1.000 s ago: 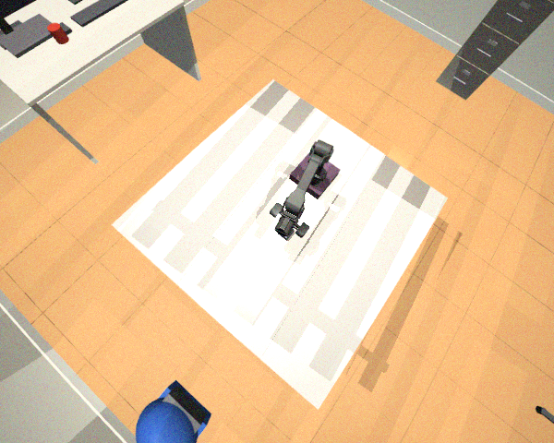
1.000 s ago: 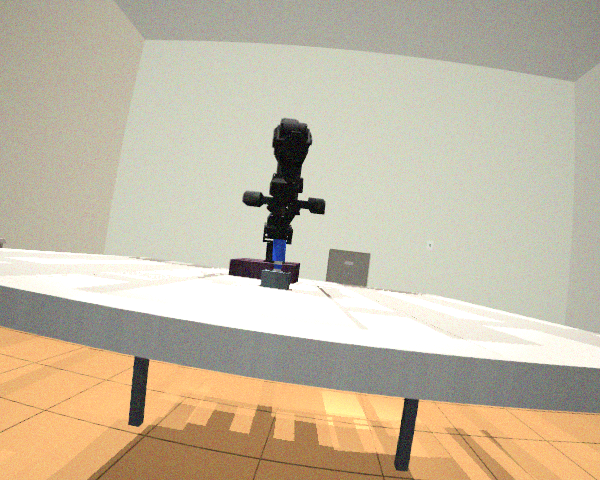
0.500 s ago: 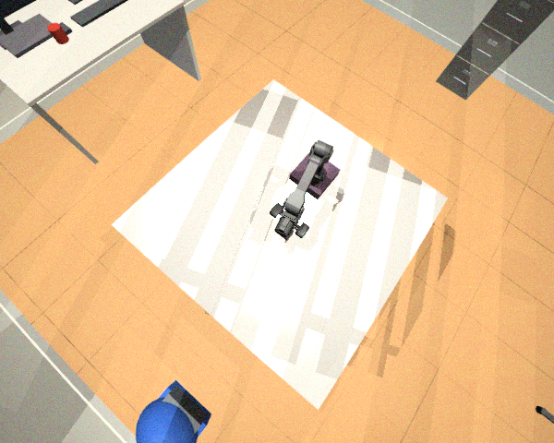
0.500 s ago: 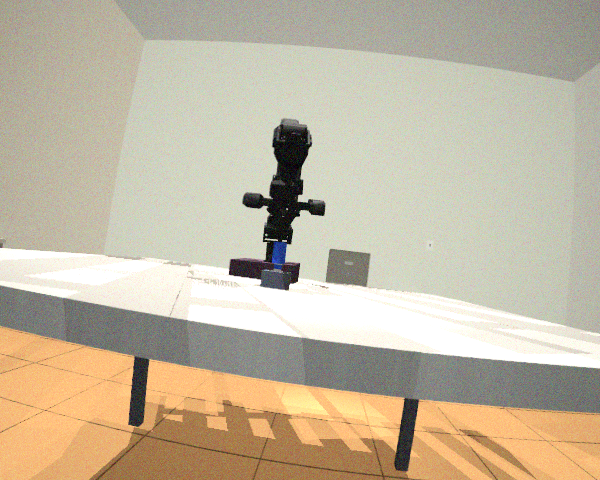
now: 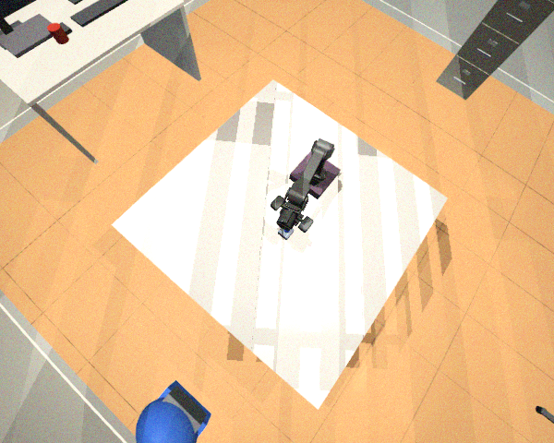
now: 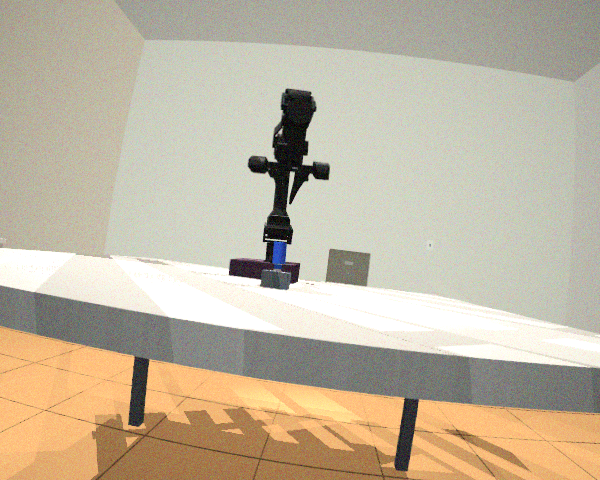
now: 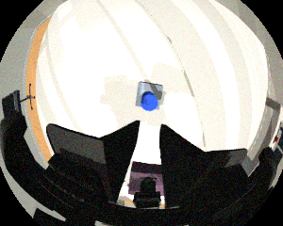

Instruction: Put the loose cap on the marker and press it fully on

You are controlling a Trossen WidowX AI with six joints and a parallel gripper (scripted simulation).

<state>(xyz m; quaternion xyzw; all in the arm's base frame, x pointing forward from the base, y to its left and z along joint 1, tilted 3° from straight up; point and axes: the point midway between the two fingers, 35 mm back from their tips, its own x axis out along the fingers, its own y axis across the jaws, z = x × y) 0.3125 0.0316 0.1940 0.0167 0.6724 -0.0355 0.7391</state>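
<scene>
Right, my claw (image 5: 286,223) (image 6: 286,201) (image 7: 149,126) has its two fingers a little spread, a narrow gap between them and nothing pinched there. Through the wrist view, just past the fingertips at twelve o'clock, I see a round blue end: the top of the upright blue piece (image 5: 285,231) (image 6: 279,253) (image 7: 149,101). It stands in the small grey-blue holder block (image 5: 285,235) (image 6: 275,279) (image 7: 142,91), and my fingers are apart from it, above it in the exterior view. I cannot tell where cap ends and marker begins on that blue column, nor whether the cap is fully seated. Seen from the top, my plum base plate (image 5: 333,170) (image 6: 238,267) (image 7: 138,166) sits at one o'clock from the claw, on the same white table (image 5: 182,209) (image 6: 341,361) (image 7: 104,47), which is striped with light and shade. Farther out in that top view, a desk (image 5: 119,30) with a red cup (image 5: 58,33) lies at ten o'clock, a dark drawer cabinet (image 5: 499,47) at two o'clock, and a rounded blue object (image 5: 165,424) at seven.
</scene>
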